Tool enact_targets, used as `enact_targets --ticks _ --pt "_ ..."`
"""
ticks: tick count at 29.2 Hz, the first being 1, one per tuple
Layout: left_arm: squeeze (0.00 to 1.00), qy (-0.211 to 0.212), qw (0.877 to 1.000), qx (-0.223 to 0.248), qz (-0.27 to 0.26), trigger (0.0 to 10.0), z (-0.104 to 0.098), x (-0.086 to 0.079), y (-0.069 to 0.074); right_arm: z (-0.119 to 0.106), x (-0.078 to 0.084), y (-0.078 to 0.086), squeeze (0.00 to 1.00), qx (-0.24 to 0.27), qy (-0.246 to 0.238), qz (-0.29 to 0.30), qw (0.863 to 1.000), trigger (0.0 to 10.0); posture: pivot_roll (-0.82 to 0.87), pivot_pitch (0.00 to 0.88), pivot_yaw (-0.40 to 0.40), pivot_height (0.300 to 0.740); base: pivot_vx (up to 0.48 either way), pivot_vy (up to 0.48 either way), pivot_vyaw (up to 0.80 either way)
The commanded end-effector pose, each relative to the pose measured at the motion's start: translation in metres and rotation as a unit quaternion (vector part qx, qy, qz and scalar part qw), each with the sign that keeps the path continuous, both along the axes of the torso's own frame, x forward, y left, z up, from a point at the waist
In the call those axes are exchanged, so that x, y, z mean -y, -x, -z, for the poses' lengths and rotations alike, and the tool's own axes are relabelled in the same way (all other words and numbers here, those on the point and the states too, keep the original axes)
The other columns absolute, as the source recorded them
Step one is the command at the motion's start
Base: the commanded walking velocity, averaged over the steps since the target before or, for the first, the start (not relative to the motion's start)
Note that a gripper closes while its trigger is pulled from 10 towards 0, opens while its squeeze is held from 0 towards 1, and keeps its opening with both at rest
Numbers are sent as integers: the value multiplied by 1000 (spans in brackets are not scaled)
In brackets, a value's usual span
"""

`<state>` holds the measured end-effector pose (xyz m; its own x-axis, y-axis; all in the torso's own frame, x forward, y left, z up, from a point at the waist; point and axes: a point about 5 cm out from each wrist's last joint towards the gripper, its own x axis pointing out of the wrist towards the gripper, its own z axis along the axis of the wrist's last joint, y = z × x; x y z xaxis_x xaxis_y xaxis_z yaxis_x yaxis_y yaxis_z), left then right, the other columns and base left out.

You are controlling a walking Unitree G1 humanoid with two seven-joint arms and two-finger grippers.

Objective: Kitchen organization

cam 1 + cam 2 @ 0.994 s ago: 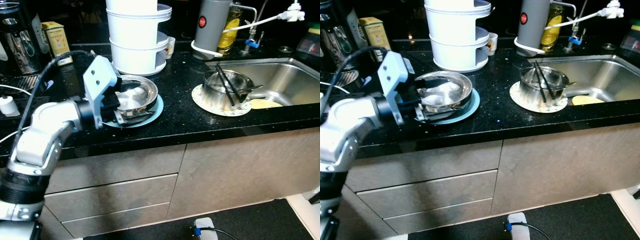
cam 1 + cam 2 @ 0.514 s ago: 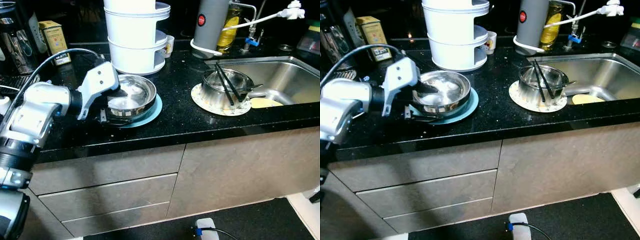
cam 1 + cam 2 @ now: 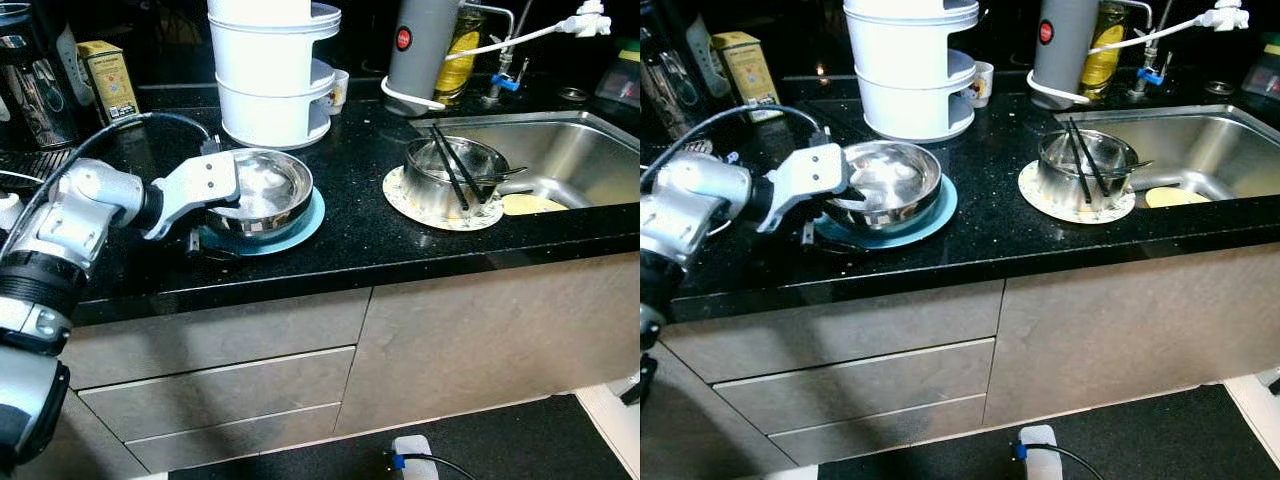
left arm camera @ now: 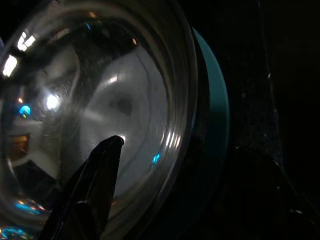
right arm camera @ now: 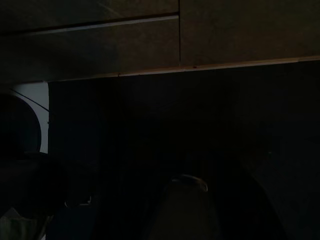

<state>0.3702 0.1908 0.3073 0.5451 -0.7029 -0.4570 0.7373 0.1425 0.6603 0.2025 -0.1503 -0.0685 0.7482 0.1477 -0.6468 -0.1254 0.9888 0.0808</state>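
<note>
1. Since the earlier frame left arm has dropped lower and flatter, wrist turned over; left hand point(image 3: 225, 205) now sits on near-left rim of steel bowl point(image 3: 262, 190) instead of standing tilted above it. Bowl looks barely shifted, though the camera moved too.
2. Left wrist view: one black finger point(image 4: 95, 185) lies inside the bowl against the inner wall; other finger is dark and outside the rim, so hand straddles the rim. Fingers wide open around the wall; not yet closed on it.
3. Bowl sits on teal plate point(image 3: 300, 222), upright, on the black worktop point(image 3: 350, 240). Rim pinch makes sense: bowl too wide to take across.
4. Judgement: step in hand is taking the bowl off the plate, probably to stack or move it toward the sink point(image 3: 570, 160). Task early, other dishes untouched.
5. Just behind the bowl: white stacked container point(image 3: 272, 70). Well apart to the right: second steel bowl point(image 3: 452, 170) with black chopsticks point(image 3: 450, 165) on a patterned plate point(image 3: 440, 215), next to the sink.
6. Risk: thin smooth rim could slip or drag the teal plate.
7. Right hand: wrist view very dark, cabinet fronts point(image 5: 150, 35) faintly made out; arm hangs idle.
</note>
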Motion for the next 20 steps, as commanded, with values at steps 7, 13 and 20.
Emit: enact_targets --ticks 7,13,20 --pt "0 -14 1000 -5 19 0 -2 4 -4 5 -1 7 0 -16 -5 11 1000 10000 29 128 -7 740 0 0 0" --pt "0 -16 999 -5 28 0 -3 4 -5 5 -1 7 0 -16 -5 11 1000 10000 34 121 -8 740 0 0 0" --pt "0 -18 999 -8 37 0 -5 3 -5 4 -2 5 0 -16 -5 10 1000 10000 34 121 -8 740 0 0 0"
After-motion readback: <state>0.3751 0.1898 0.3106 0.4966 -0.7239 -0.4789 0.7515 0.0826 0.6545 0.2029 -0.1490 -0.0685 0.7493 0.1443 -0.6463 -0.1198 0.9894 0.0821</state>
